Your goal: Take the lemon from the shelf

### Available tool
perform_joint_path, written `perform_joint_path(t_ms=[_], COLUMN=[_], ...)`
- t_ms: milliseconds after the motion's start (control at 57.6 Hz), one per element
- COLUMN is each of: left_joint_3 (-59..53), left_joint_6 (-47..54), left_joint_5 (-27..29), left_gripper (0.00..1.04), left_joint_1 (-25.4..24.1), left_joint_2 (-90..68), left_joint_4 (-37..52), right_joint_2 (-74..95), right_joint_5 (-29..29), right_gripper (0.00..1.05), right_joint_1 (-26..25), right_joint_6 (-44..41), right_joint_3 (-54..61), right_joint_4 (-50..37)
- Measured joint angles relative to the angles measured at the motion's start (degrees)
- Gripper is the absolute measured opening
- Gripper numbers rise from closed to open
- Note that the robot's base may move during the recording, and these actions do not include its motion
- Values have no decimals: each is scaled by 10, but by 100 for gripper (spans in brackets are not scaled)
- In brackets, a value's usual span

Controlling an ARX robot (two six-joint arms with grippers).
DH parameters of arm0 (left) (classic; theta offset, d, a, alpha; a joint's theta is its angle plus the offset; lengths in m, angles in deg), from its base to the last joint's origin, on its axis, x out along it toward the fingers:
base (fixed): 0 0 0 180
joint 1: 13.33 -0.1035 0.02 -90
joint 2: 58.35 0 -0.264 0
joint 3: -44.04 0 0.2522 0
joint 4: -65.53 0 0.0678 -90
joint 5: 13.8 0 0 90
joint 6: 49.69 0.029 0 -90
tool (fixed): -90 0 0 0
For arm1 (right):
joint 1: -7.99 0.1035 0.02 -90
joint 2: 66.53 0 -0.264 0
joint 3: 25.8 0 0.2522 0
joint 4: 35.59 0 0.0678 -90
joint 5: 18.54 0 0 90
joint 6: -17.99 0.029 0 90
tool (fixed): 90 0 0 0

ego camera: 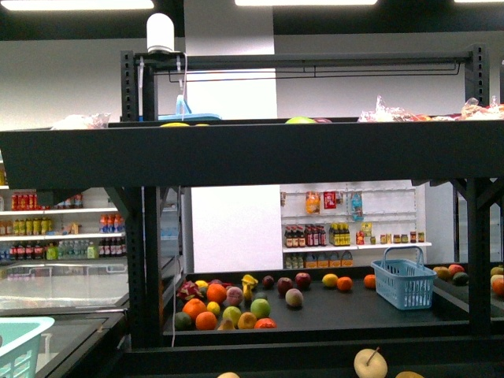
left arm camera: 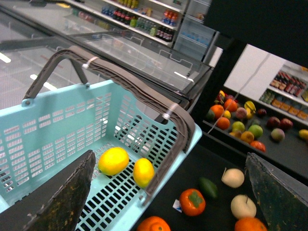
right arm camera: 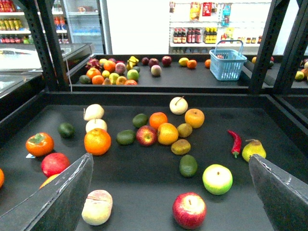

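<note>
The black shelf fills the front view, where neither arm shows. Its tier in the right wrist view holds mixed fruit: apples, oranges, avocados, a pear and a yellow-orange fruit. I cannot pick out a sure lemon among them. My right gripper is open and empty above a red apple. Two lemons lie in a turquoise basket. My left gripper is open and empty, over the basket's edge.
The basket's grey handle arches over it. A persimmon and pale apples lie beside it. A red chilli lies on the tier. A blue basket stands on the far tier. Black uprights flank the tier.
</note>
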Motion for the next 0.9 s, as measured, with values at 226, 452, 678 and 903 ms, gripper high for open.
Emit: perform_joint_path(t_ms=[226,452,678,903], left_joint_3=[-126,-220,-253,-278], left_joint_6=[141,157,159,159], left_joint_5=[94,151,14,-91], left_gripper=[55,14,3,3], left_joint_1=[266,359,220,110], left_joint_2=[129,200,285,329], left_joint_4=[18,32,-12,-30], right_joint_2=[0,0,0,0], right_joint_5=[0,-1,-1,-1], right_gripper=[97,97,97,97], right_joint_1=[0,0,0,0], right_joint_6=[0,0,0,0], right_joint_3=[0,0,0,0], right_joint_4=[0,0,0,0])
